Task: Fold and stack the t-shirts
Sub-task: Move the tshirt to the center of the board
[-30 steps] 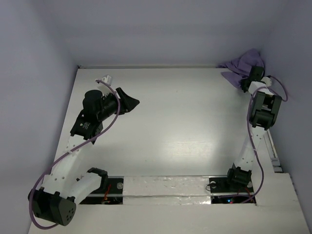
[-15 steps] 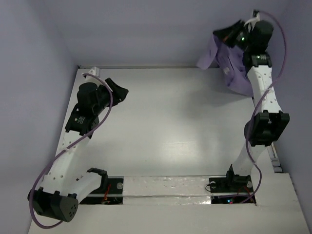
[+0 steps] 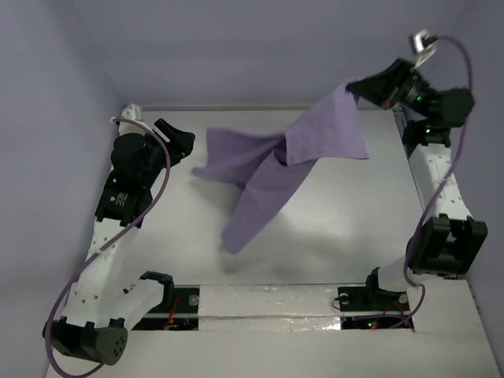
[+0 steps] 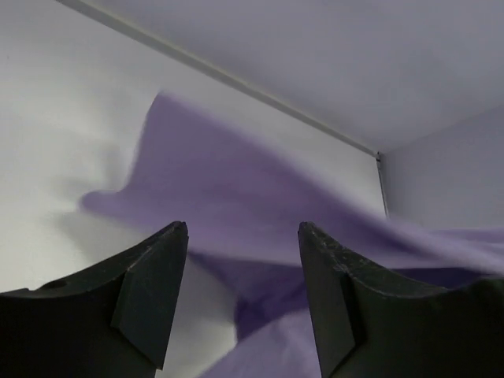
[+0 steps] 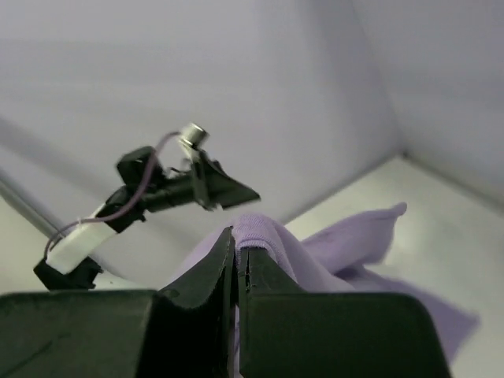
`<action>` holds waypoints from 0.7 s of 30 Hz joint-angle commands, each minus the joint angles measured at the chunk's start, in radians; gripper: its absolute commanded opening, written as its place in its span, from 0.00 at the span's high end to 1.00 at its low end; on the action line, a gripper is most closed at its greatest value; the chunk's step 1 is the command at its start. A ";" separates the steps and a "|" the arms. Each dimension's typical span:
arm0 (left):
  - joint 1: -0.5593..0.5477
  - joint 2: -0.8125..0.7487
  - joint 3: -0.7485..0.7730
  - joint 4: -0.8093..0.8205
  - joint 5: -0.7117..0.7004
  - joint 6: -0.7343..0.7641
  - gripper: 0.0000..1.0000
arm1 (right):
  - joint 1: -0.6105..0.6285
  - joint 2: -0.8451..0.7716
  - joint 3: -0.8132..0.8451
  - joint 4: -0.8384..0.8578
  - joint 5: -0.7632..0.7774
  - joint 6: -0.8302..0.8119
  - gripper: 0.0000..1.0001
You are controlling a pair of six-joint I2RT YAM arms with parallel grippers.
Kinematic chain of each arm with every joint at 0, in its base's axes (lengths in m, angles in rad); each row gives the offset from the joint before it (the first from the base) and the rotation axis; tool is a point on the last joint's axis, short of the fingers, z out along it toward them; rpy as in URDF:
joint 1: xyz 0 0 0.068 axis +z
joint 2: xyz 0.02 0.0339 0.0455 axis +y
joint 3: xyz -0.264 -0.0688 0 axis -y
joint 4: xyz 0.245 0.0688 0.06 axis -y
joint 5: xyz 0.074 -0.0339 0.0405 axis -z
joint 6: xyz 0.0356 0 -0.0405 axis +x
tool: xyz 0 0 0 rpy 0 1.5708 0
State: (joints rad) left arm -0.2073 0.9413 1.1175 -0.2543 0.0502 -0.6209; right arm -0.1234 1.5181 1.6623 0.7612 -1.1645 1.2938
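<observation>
The lavender-purple t-shirt is up in the air over the middle of the white table, hanging from the right gripper, which is raised high near the far right corner. From above, that gripper's black fingers are pinched together on one edge of the fabric. The right wrist view confirms it: the two fingers are pressed tight, with a small fold of purple cloth bulging out just above their tips. From that hold the shirt falls away toward the left and toward the arms in loose, crumpled sheets. One broad flap spreads out just below the gripper, a long tail drops toward the near centre of the table, and another lobe reaches left toward the left gripper. A soft shadow lies on the table under the tail, but I cannot tell whether the lowest part of the cloth touches the surface. The left gripper sits over the far left part of the table, close to the nearest edge of the shirt but apart from it. In its wrist view the two dark fingers stand well spread with nothing between them. The purple fabric stretches across the scene beyond them, somewhat blurred, in front of the pale back wall.
</observation>
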 commanded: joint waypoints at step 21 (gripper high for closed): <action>-0.095 0.502 -0.227 0.162 -0.041 0.185 0.38 | -0.058 -0.036 -0.722 -0.669 0.327 -0.590 1.00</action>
State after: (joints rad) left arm -0.2951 1.3899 0.7906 -0.1719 0.0414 -0.5137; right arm -0.1997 1.5166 0.8940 0.3222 -0.9363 0.8673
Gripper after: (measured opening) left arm 0.617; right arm 0.038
